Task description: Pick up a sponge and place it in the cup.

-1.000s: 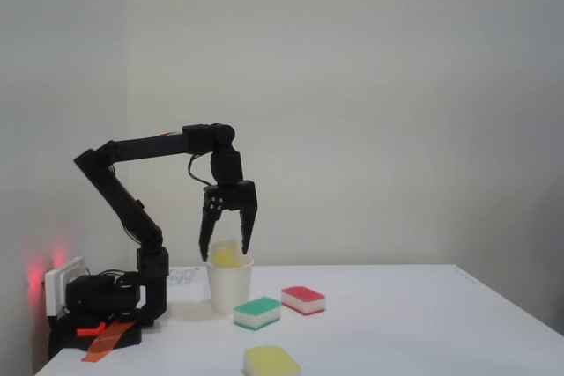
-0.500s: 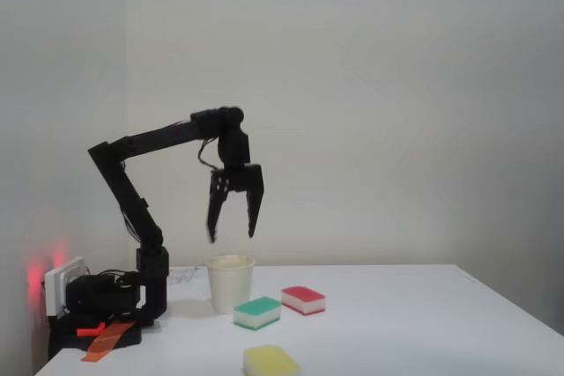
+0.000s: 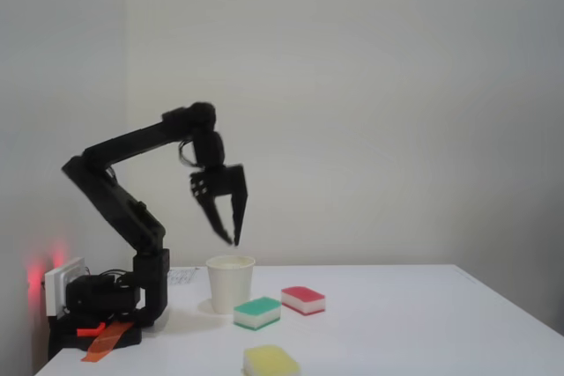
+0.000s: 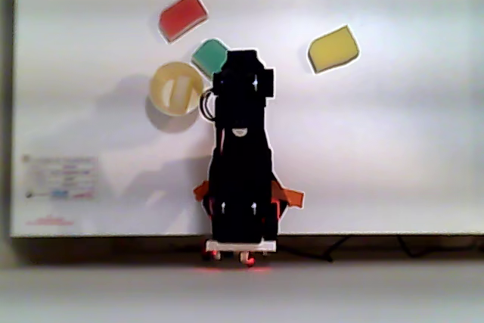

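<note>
end effector (image 3: 233, 239) empty raised beside cup (image 3: 230, 283) | sponge (image 4: 178, 91) inside cup

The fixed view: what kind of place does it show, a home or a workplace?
Probably a bare test bench, not a home: a plain white table against an empty white wall, with a small black arm, a cup and loose sponges.

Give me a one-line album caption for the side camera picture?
Black arm's gripper raised beside the white cup, with green, red and yellow sponges lying on the table.
</note>
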Robot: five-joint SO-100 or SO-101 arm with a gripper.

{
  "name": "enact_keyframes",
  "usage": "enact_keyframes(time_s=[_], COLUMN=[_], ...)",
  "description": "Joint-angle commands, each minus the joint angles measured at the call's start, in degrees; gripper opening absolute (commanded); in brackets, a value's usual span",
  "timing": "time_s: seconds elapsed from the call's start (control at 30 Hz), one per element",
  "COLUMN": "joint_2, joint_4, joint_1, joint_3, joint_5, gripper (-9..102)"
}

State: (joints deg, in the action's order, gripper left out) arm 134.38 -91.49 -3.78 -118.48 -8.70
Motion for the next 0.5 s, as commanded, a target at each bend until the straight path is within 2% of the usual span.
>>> enact_keyframes(time_s=[0.0, 0.2, 0.47], joint_2=[5.36, 11.51, 20.13], joint_4=[4.83, 14.94, 21.71], joint_1=[-1.14, -1.41, -2.37], joint_3=[-8.88, -23.47, -37.27], joint_5=[-0.53, -0.88, -1.05], gripper=[0, 0, 0])
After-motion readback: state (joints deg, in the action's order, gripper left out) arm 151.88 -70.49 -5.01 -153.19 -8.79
